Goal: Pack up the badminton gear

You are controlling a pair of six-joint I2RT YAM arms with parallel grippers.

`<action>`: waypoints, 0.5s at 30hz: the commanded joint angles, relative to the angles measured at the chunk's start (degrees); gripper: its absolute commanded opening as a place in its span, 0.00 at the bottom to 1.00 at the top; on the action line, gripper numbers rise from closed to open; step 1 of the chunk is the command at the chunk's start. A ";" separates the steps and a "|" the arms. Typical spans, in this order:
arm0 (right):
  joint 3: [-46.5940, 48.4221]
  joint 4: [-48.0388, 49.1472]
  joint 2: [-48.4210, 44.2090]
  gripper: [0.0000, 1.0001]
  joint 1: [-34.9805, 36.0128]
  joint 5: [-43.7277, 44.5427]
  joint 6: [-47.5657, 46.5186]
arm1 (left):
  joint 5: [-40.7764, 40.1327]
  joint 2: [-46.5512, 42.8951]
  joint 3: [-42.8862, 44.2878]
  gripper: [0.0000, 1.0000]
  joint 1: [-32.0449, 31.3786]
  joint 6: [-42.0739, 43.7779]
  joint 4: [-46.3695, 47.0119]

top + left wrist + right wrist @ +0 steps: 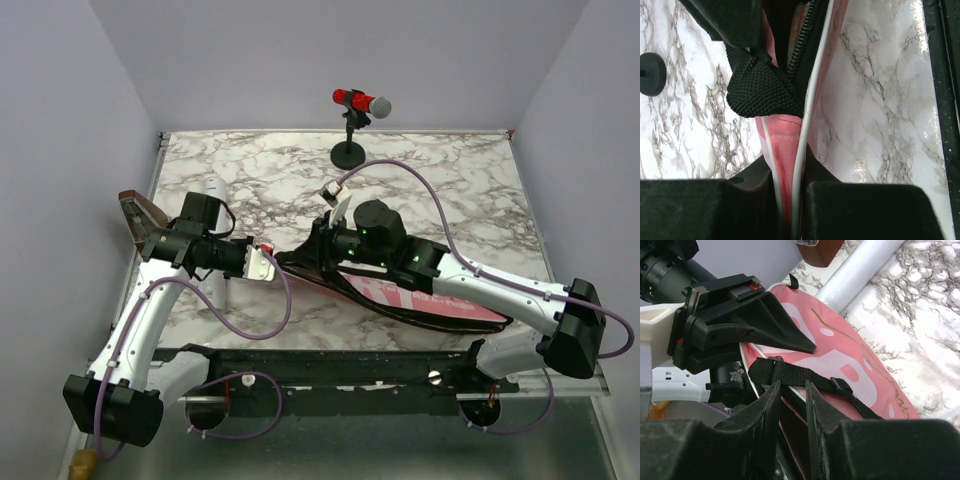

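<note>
Tension is the reason for this two-armed pose: the pink bag (420, 298) lies slantwise across the middle of the desk (450, 190), and its left end is pinched in the left end effector (788, 185), whose fingers are closed tight on the fabric and white piping just below a loop of black strap (760, 90). With that end anchored, the bag cannot slide or bunch while the other arm works at its mouth, which I judge to be the purpose. The right end effector (792, 395) is at the lip of the bag beside a black strap, with its fingers still part open and not yet gripping it. The white tube (214, 195) lies outside the bag, on the desk under the left forearm and near the brown wedge box (140, 212), so the packing looks unfinished. The left arm rises from its base, bends at the elbow and points its wrist rightward. The right arm stretches long and low leftward over the bag's length, so the two end effectors stand almost nose to nose.
</note>
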 commanded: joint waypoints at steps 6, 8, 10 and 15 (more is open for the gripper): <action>1.62 4.50 2.55 0.34 -0.19 -0.94 1.87 | 4.13 -1.32 2.26 0.05 -0.41 2.82 -1.38; 1.80 6.08 3.17 0.34 -0.27 -0.94 2.31 | 4.13 -1.24 2.26 0.04 -0.50 3.08 -1.47; 2.41 7.05 3.87 0.34 -0.27 -1.29 2.57 | 4.04 -1.24 2.35 0.05 -0.67 3.17 -1.55; 3.91 8.55 6.15 0.34 -0.27 -2.96 3.19 | 3.69 -1.41 2.44 0.04 -0.76 3.61 -1.90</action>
